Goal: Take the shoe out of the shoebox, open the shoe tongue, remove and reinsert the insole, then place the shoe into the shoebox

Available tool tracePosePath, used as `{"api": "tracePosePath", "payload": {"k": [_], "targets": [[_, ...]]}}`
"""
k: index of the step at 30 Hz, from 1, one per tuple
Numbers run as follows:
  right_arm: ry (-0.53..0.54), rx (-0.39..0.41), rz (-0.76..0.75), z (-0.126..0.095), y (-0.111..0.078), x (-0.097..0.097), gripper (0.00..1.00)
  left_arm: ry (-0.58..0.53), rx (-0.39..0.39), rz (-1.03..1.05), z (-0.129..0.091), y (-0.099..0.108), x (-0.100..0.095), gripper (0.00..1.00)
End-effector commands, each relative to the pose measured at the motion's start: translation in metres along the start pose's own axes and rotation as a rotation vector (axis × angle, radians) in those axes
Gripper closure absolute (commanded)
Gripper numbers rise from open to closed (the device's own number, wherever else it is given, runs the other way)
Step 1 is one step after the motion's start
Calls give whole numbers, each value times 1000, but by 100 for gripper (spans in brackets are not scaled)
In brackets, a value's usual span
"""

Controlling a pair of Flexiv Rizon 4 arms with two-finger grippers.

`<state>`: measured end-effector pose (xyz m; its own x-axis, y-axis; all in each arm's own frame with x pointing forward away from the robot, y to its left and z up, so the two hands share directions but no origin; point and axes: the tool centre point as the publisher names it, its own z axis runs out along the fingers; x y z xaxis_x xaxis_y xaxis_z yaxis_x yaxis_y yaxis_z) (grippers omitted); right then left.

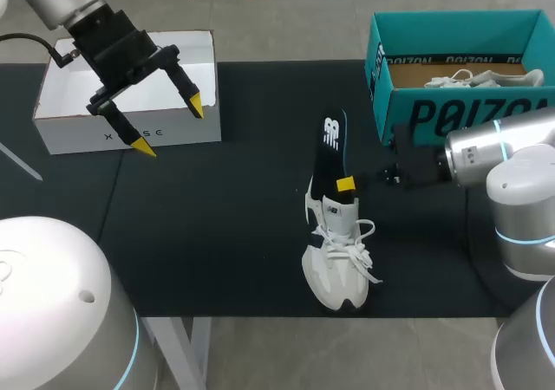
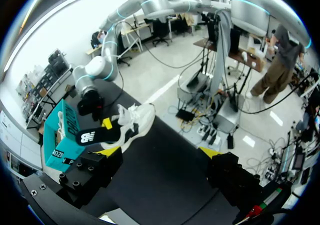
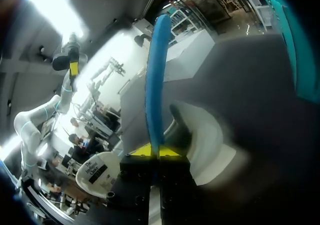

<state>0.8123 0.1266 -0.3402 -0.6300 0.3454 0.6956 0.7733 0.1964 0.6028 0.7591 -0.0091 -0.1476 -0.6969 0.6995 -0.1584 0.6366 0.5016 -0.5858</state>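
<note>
far left: white box, at the mat's far left corner; cannot tell what is in it. far right: teal shoebox, open on top, at the mat's far right corner; holds a second shoe, white, lying along the near wall, laces showing.

between the two boxes: a wide bare stretch of mat, mostly left of middle. right of middle, out of the shoebox and apart from it: shoe, upright on its sole, toe close to the mat's near edge, heel toward the far side, laces loose. little mat left beyond the toe.

left jaws: above the near right part of the white box, spread wide, yellow tips pointing down, holding nothing, well apart from the shoe.

insole: dark, rising out of the shoe's opening, leaning toward the far side, lower end down inside the shoe. right jaws: closed tight on the insole just above the shoe's collar, one tip on each face; seen from the right wrist, a thin blue edge running straight up from between the tips. right arm: in from the right, low, crossing in front of the shoebox's near wall.
</note>
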Motion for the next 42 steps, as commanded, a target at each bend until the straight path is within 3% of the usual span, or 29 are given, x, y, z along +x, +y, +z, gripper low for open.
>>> {"api": "tracePosePath", "payload": {"k": [1,7,14,15,17,26,28,37,39,40,42], "targets": [[-5,7,7,4,-9,3,100,3,-1,0,0,0,0,0],[-8,22,29,6,-18,2,100,3,-1,0,0,0,0,0],[-16,17,28,5,-9,2,100,3,-1,0,0,0,0,0],[-16,17,27,5,-8,2,98,3,-1,0,0,0,0,0],[-15,16,23,5,-5,3,80,3,-1,0,0,0,0,0],[-22,10,15,3,2,0,73,3,-1,0,0,0,0,0],[-28,7,14,2,5,-1,66,3,-1,0,0,0,0,0],[-41,-10,-3,-1,21,-5,66,3,-1,0,0,0,0,0],[-43,-10,-6,-1,22,-6,71,3,-1,0,0,0,0,0],[-44,-10,-6,0,23,-7,73,3,-1,0,0,0,0,0],[-45,-14,-6,-1,22,-8,100,3,-1,0,0,0,0,0]]}}
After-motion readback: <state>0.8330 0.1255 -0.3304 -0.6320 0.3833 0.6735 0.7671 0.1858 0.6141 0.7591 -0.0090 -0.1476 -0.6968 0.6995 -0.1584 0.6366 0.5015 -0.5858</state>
